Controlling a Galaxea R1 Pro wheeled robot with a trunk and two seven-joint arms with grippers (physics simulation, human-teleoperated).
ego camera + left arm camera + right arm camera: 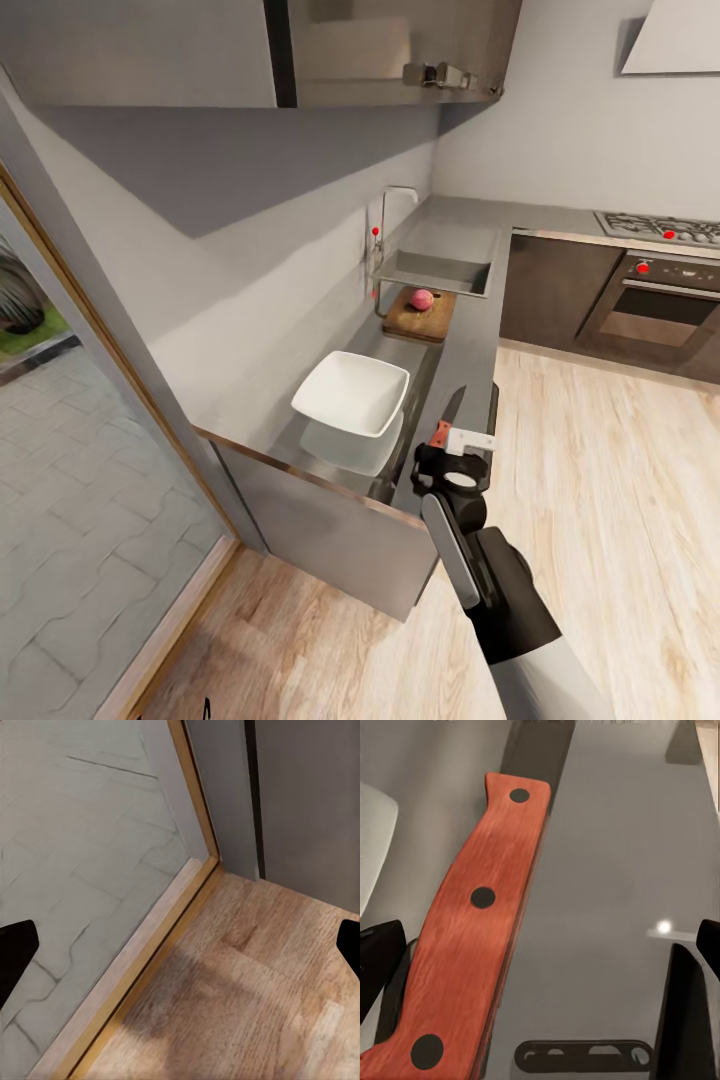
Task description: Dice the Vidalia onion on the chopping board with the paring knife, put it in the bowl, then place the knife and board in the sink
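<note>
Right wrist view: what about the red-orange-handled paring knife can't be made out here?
- Red-orange-handled paring knife: the right wrist view's edge cuts the dark blade off.
- Right gripper: in the head view its body covers the rear part of the handle, hiding any contact.
- Whether the jaws grip the handle: unclear; the fingers sit wide at the picture's sides.

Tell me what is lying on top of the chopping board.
A pinkish round onion sits on the chopping board, near its far end by the sink. It looks whole, not diced. The board area under the onion is covered, so nothing can be said about it.
</note>
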